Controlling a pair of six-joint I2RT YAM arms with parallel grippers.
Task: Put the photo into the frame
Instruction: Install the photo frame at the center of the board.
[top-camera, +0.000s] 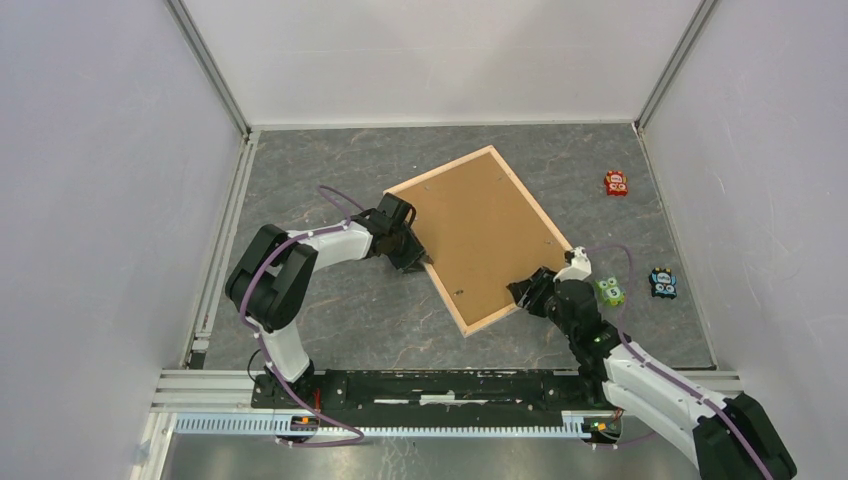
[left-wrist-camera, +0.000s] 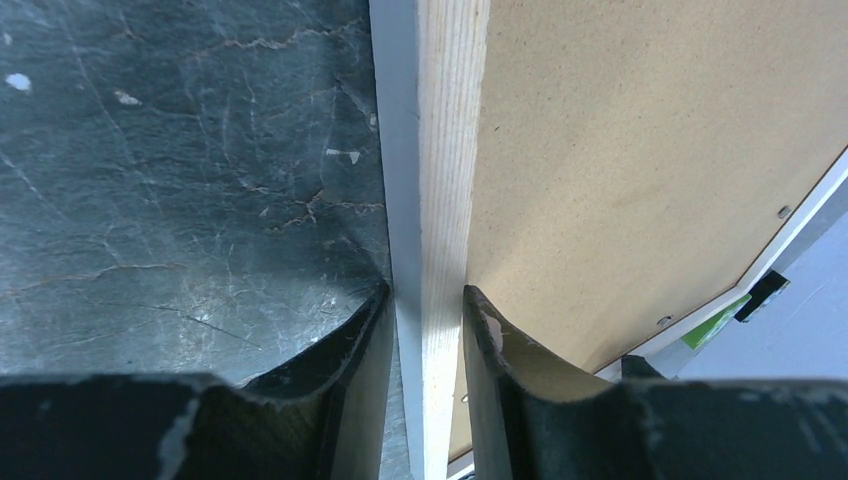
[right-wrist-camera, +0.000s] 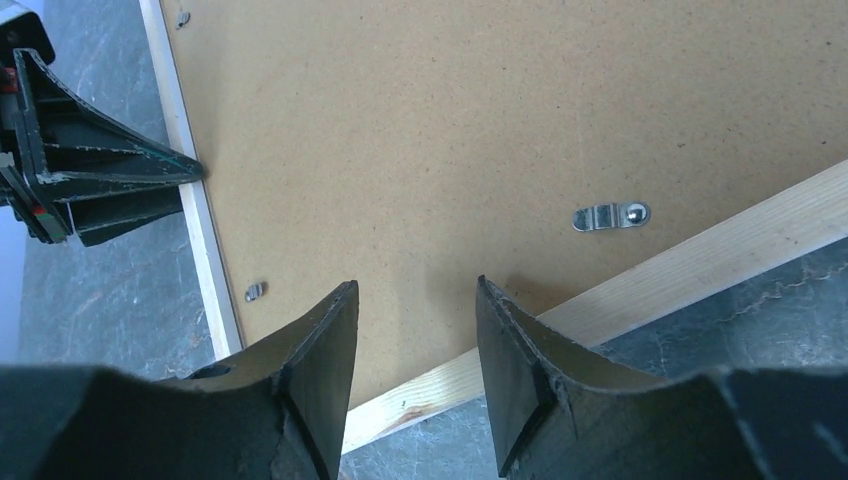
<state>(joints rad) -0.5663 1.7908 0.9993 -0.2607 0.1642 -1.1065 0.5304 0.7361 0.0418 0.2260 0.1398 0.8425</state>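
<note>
The pale wood frame (top-camera: 440, 170) lies back-up and skewed on the grey table, its brown backing board (top-camera: 480, 235) filling it. My left gripper (top-camera: 418, 258) is shut on the frame's left rail (left-wrist-camera: 440, 150), one finger on each side (left-wrist-camera: 427, 300). My right gripper (top-camera: 522, 292) is open and empty at the frame's near right rail; its fingers straddle the edge of the backing (right-wrist-camera: 450, 120) and the near rail (right-wrist-camera: 700, 255), gripper midpoint (right-wrist-camera: 415, 295). No photo is in view.
A metal turn clip (right-wrist-camera: 610, 215) sits on the backing near the rail. Three small toys lie right of the frame: red (top-camera: 616, 183), green (top-camera: 611, 291) beside my right wrist, blue-black (top-camera: 663, 283). White walls enclose the table.
</note>
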